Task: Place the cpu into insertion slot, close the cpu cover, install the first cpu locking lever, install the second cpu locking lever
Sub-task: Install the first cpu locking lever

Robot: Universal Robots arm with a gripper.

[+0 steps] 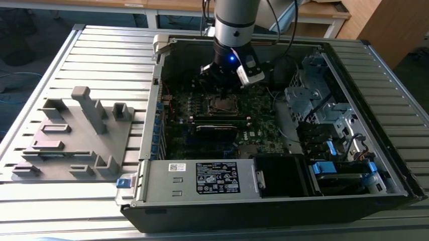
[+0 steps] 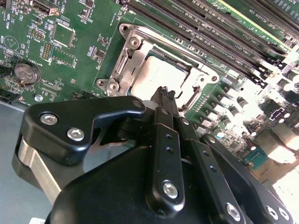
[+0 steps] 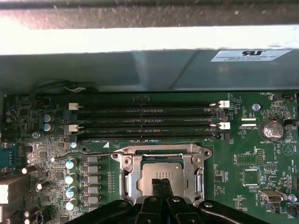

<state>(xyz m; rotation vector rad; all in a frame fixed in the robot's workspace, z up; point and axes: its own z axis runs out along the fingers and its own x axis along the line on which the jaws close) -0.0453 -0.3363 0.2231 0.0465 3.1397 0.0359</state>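
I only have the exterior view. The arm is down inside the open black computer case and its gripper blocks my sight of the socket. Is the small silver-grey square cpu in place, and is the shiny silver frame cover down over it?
Observer: Yes to both. In the first wrist view the small dull silver-grey square cpu shows through the window of the shiny silver metal frame cover, which lies flat around it.
Operator: And what is the gripper doing?
Observer: The black gripper has its two thin fingers closed together, with the tips over the cpu's edge on the gripper's side. I cannot tell whether they touch the metal.
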